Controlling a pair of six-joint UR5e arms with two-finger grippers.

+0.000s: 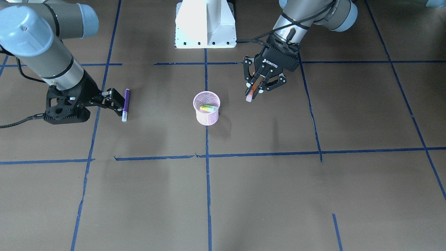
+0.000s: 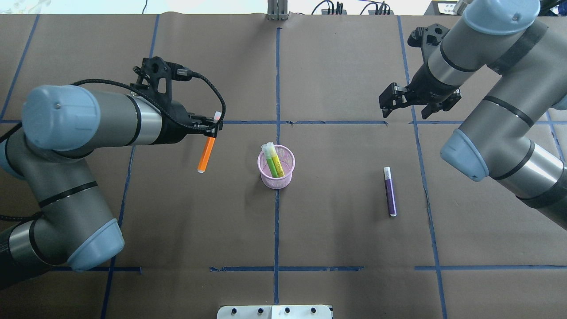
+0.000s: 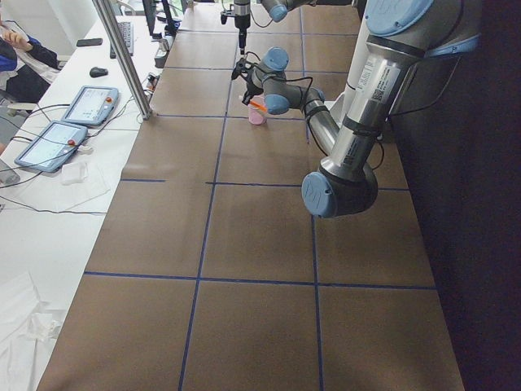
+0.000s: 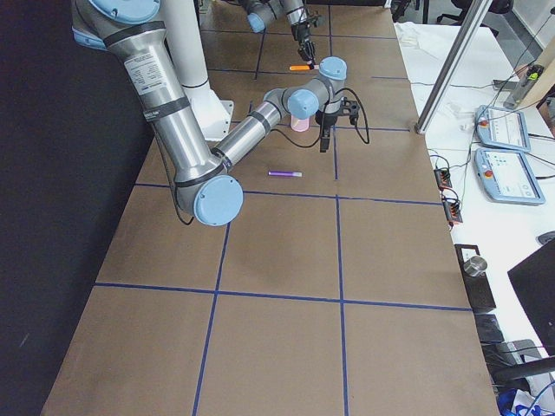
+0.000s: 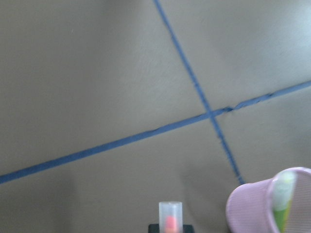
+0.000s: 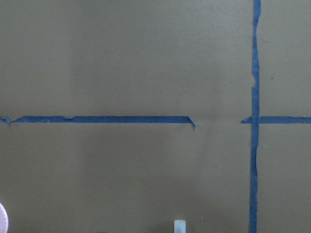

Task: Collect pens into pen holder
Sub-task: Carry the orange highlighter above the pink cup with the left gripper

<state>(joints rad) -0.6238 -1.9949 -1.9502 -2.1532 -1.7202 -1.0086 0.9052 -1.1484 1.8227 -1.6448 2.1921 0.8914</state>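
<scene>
The pink mesh pen holder (image 2: 276, 177) (image 1: 206, 116) stands upright at mid-table. A bright green pen (image 2: 272, 161) leans inside it, with a yellower stick beside it. My left gripper (image 2: 215, 126) (image 1: 257, 85) is shut on the orange pen (image 2: 206, 155) (image 1: 253, 90) near its pale cap. The pen hangs tilted above the table, to the holder's left in the overhead view. The purple pen (image 2: 390, 192) (image 1: 125, 103) lies flat on the table, right of the holder in the overhead view. My right gripper (image 2: 394, 99) (image 1: 113, 101) hovers open above and beyond it, holding nothing.
Blue tape lines (image 2: 277, 88) cross the brown table. The white robot base (image 1: 205, 24) sits at the robot's edge. Beyond the far edge are a metal post (image 3: 122, 57), two tablets (image 3: 89, 104) and a seated person (image 3: 16, 57).
</scene>
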